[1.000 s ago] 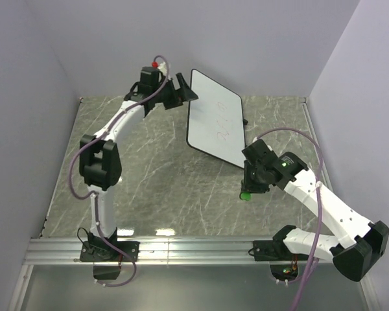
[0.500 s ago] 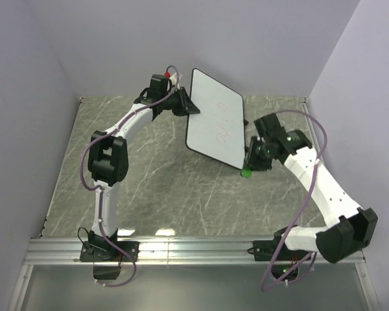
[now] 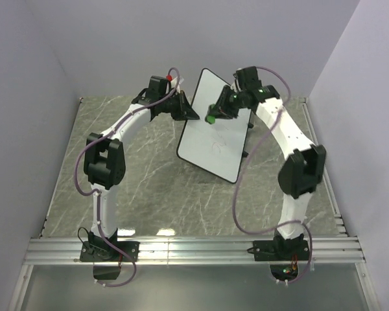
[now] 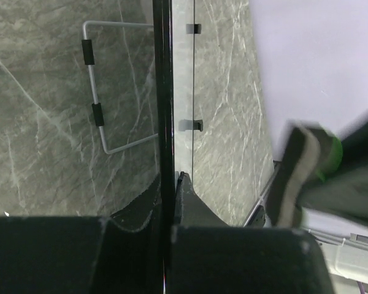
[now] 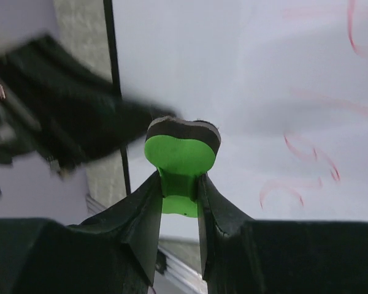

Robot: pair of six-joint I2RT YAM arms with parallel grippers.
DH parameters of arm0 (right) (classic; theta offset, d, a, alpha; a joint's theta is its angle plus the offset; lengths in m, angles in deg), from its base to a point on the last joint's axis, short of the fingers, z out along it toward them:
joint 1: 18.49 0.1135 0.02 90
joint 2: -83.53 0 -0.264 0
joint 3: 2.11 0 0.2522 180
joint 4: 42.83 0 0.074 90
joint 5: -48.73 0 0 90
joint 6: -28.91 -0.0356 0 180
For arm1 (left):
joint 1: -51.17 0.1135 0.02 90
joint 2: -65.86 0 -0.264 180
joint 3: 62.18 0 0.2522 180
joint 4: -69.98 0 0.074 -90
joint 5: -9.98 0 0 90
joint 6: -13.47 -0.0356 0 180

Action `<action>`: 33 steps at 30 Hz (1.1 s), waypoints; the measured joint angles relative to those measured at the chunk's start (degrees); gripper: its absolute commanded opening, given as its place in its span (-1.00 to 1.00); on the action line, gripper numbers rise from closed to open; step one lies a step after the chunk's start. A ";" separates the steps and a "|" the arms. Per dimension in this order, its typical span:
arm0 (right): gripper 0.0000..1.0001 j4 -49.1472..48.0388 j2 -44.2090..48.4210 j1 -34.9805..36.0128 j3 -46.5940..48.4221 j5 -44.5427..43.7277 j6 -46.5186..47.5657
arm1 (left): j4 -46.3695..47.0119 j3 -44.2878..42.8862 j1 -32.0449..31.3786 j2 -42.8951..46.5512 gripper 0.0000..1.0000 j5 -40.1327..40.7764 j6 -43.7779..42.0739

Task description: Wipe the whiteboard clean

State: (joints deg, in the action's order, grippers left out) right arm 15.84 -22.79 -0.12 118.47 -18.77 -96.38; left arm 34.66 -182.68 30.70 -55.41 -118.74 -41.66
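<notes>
My left gripper (image 4: 170, 184) is clamped on the whiteboard (image 3: 215, 142) rim. My right gripper (image 5: 179, 187) is clamped on a green eraser (image 5: 181, 154); board directly ahead, red marks (image 5: 306, 153) to its right.

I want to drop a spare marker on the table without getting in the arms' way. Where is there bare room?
Bare marble table lies between the whiteboard and the front rail. It is crowded at the back: the left pincer clamps the board's edge, and the right pincer holds the green eraser there.
</notes>
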 measured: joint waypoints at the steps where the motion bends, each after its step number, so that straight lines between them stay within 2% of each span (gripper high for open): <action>1: -1.00 -0.37 -3.39 -0.09 2.99 0.57 -0.81 | -0.20 0.00 0.02 0.04 -0.99 0.00 -0.04; 7: -1.00 -3.37 -16.20 -1.81 14.21 1.01 -5.46 | -0.59 0.07 0.24 0.20 -0.99 0.07 0.02; 10: -1.00 -4.17 -19.41 -3.21 15.78 -0.02 -7.82 | -0.55 0.55 0.28 0.50 -0.99 0.17 0.07; 15: -1.00 -1.11 -25.53 -5.51 24.37 -2.71 -9.88 | -0.13 1.42 0.59 0.70 -0.99 -0.02 0.33; 18: -1.00 -0.28 -26.51 -7.10 24.50 -3.41 -10.03 | -0.24 1.44 0.61 0.72 -0.99 0.02 0.28; 22: -1.00 -0.22 -26.49 -9.20 20.46 -4.20 -8.50 | -1.42 0.96 0.59 0.72 -0.99 0.72 0.28; 30: -1.00 -4.46 -18.16 -11.17 -1.11 -5.18 -5.25 | -3.15 0.98 1.01 0.72 -0.99 1.29 2.32; 33: -1.00 -4.46 -15.47 -10.16 -4.48 -5.33 -4.61 | -3.13 0.98 0.98 0.72 -0.99 1.01 1.86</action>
State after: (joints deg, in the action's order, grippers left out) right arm 11.38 -38.26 -10.29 113.99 -24.10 -100.99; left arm 31.53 -181.69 31.68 -54.69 -117.73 -39.80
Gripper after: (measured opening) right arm 0.326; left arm 0.072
